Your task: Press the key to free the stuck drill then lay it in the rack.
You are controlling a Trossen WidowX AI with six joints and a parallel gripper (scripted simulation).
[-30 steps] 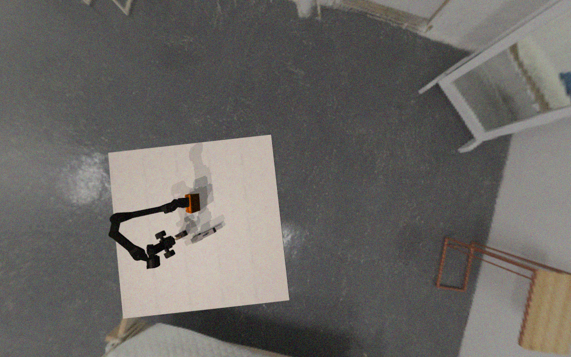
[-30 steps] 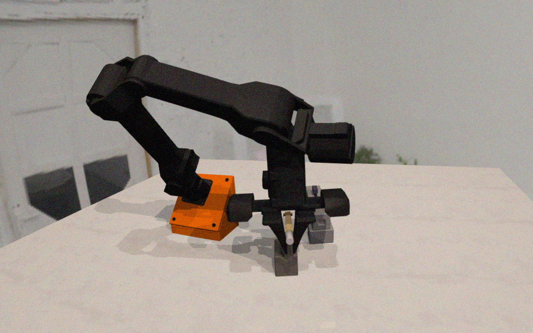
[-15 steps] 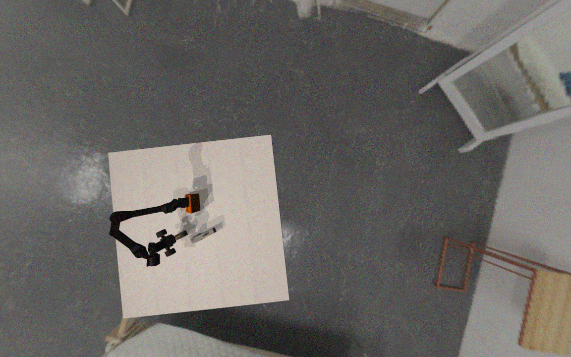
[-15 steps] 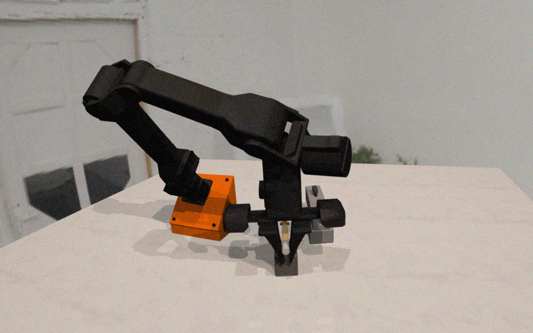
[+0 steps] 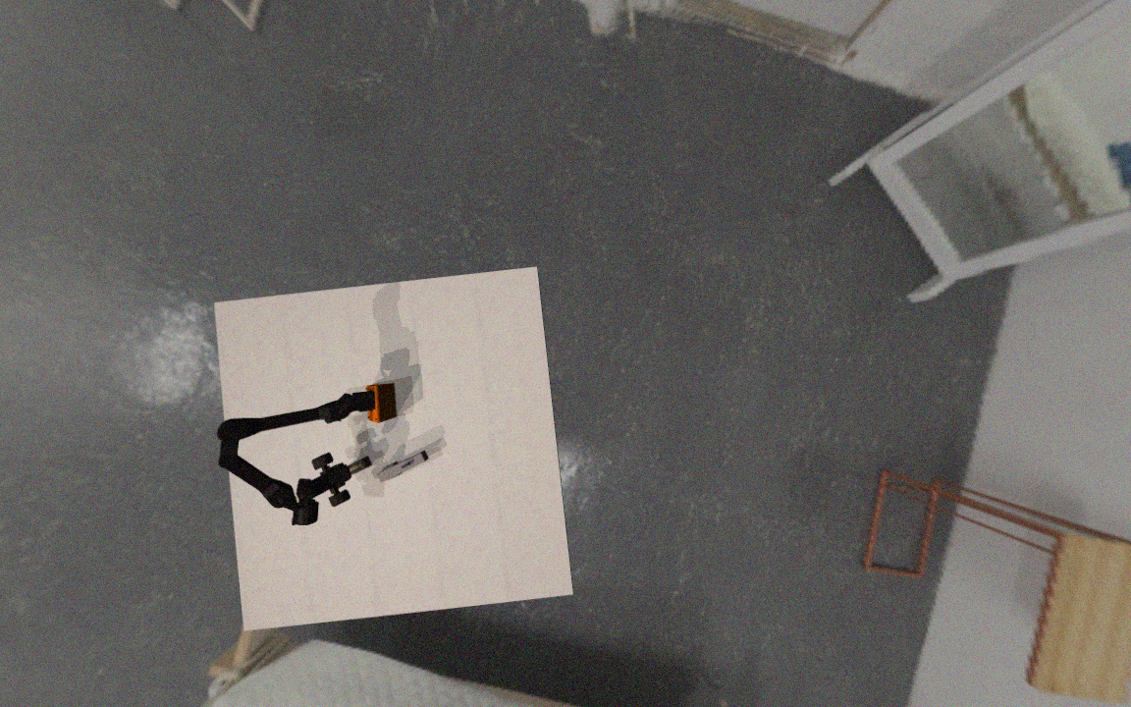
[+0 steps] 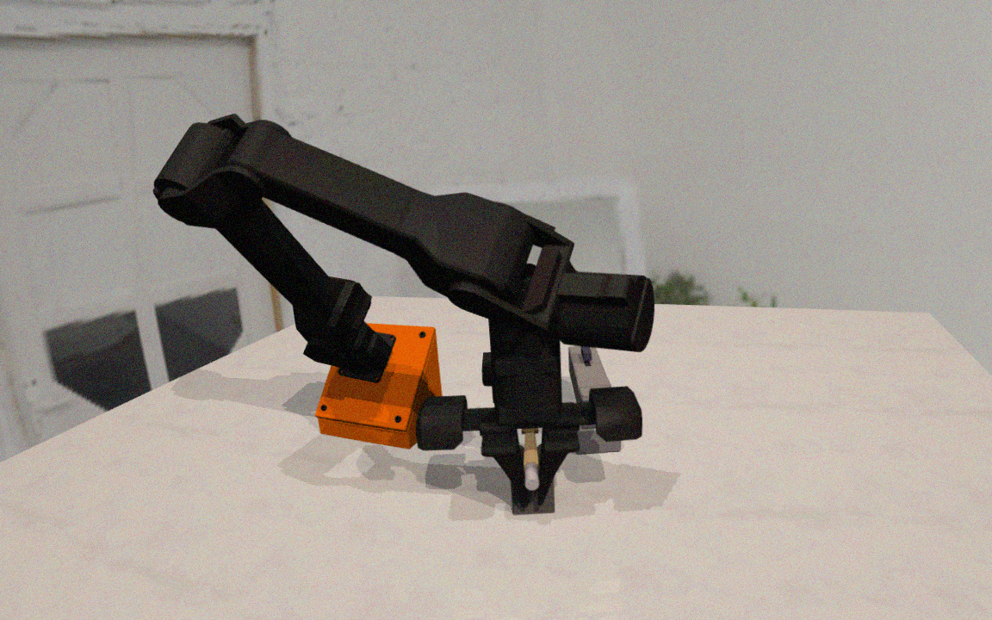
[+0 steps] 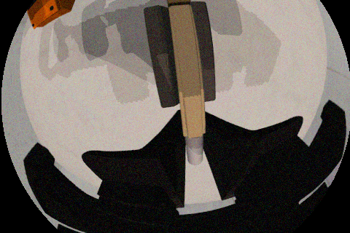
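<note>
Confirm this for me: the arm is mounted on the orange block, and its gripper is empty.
The gripper is not empty: the wrist view shows it shut on the tan drill. The arm is indeed mounted on the orange block.

overhead far, tabletop side, close wrist downward

You're looking into a plain, lived-in room, maybe a home or a studio; you can't pin it down. There's your worn white panelled door (image 6: pixel 114 154), a white-framed piece of furniture (image 5: pixel 912 215), bare pale walls and a scuffed grey floor (image 5: pixel 683 352).
</note>
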